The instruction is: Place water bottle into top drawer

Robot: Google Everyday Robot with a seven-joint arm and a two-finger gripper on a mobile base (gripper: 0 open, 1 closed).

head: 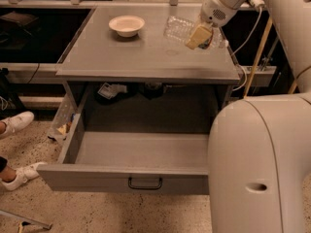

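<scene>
The water bottle [179, 29], clear and crinkled, lies on its side in the air just above the right part of the grey tabletop [121, 55]. My gripper [200, 35], with yellowish fingertips, is shut on the bottle near its right end. The top drawer [121, 177] is pulled out wide below the table's front edge, its black handle [145, 183] at the centre of the front panel. My arm hides the drawer's right end.
A white bowl [126, 24] stands at the back left of the tabletop. My big white arm link [257, 164] fills the front right. A person's white shoes [17, 122] are on the floor at the left. Some clutter [112, 90] lies under the tabletop behind the drawer.
</scene>
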